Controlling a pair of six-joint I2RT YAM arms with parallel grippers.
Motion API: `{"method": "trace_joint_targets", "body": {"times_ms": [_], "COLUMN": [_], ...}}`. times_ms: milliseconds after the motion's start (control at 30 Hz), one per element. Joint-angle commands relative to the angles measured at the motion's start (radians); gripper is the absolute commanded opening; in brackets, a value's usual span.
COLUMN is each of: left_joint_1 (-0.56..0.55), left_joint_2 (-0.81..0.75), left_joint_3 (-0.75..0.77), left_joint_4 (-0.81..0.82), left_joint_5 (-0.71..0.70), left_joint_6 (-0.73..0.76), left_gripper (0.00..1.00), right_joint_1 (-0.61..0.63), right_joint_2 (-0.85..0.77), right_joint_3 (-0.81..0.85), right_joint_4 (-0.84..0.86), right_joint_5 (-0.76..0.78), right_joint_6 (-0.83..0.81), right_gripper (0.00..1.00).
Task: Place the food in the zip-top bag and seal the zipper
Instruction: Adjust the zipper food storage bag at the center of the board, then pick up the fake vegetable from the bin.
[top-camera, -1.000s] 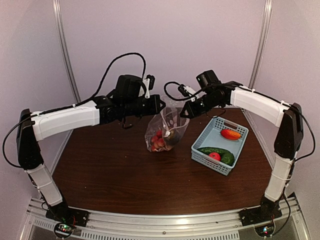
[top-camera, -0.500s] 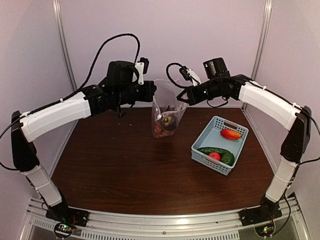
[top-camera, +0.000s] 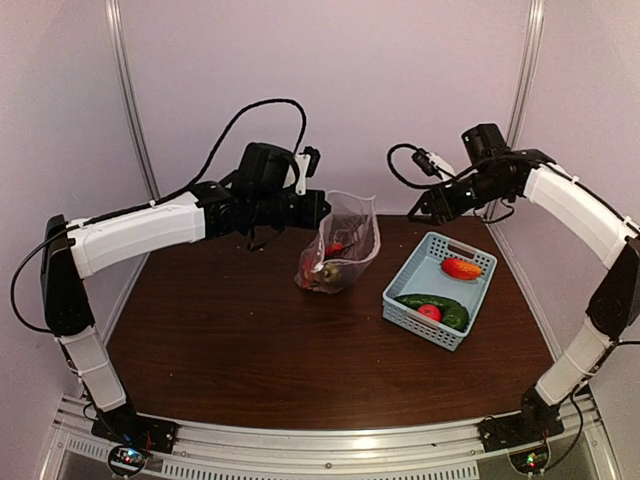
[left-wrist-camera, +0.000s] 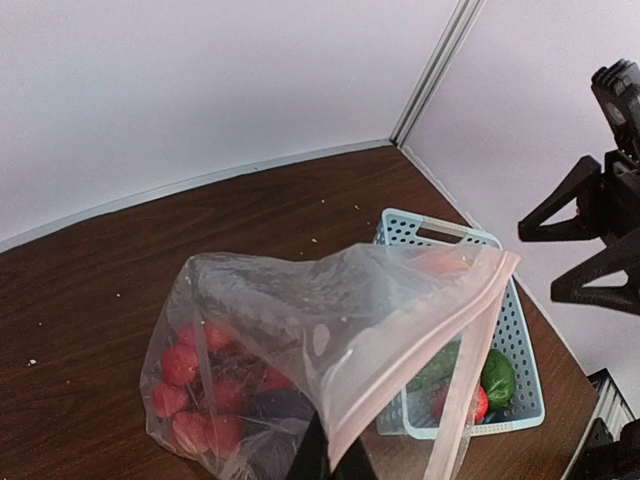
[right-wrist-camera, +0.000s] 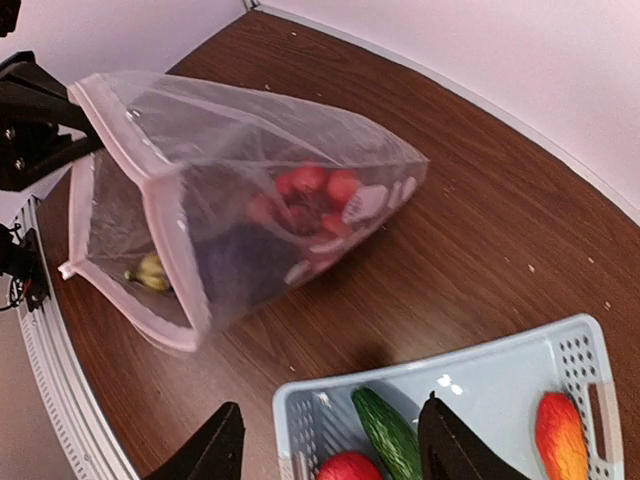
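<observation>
Zip-top bag (top-camera: 345, 243), clear crinkly plastic, hangs tilted from left gripper (top-camera: 322, 208), jaws clenched on its rim, bottom on the brown table (top-camera: 250, 340); right gripper (top-camera: 418, 212) jaws released, well apart; the right wrist and top external views show a yellowish lump (right-wrist-camera: 150, 272) near blurred red fruits (right-wrist-camera: 320, 185).

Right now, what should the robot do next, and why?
Probably lower the right gripper to the orange-red piece in the basket. That gripper hangs open and empty, while the left gripper holds the zip-top bag with its mouth open, and that piece is not in it yet.
</observation>
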Motion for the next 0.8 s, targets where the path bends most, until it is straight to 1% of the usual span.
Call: {"method": "trace_joint_targets", "body": {"times_ms": [0, 67, 100, 200, 300, 400, 533, 700, 767], "left_joint_1": [0.002, 0.002, 0.003, 0.003, 0.002, 0.003, 0.003, 0.004, 0.004], "left_joint_2": [-0.01, -0.011, -0.013, -0.018, -0.024, -0.031, -0.039, -0.053, -0.055], "left_joint_3": [-0.015, -0.018, -0.021, -0.027, -0.031, -0.034, -0.038, -0.052, -0.053], "left_joint_4": [0.045, 0.044, 0.045, 0.045, 0.043, 0.035, 0.021, 0.016, 0.015], "left_joint_5": [0.034, 0.037, 0.038, 0.039, 0.039, 0.039, 0.035, 0.027, 0.028], "left_joint_6": [-0.029, -0.035, -0.037, -0.042, -0.045, -0.045, -0.042, -0.044, -0.043], "left_gripper": [0.0, 0.0, 0.0, 0.0, 0.0, 0.0, 0.0, 0.0, 0.0], "right_joint_1": [-0.141, -0.163, -0.163, -0.163, -0.162, -0.163, -0.157, -0.152, -0.153], "right_joint_2": [-0.071, -0.078, -0.08, -0.083, -0.075, -0.046, 0.019, 0.104, 0.145], "right_joint_3": [-0.088, -0.138, -0.168, -0.263, -0.323, -0.34, -0.338, -0.337, -0.318], "right_joint_4": [-0.257, -0.339, -0.364, -0.364, -0.303, -0.258, -0.231, -0.19, -0.174], "right_joint_5": [-0.086, -0.043, -0.008, 0.035, 0.067, 0.077, 0.086, 0.088, 0.111], "right_joint_6": [-0.273, -0.412, -0.453, -0.507, -0.484, -0.475, -0.492, -0.505, -0.501], "right_gripper": [0.62, 0.62, 0.61, 0.58, 0.58, 0.58, 0.55, 0.53, 0.49]}}
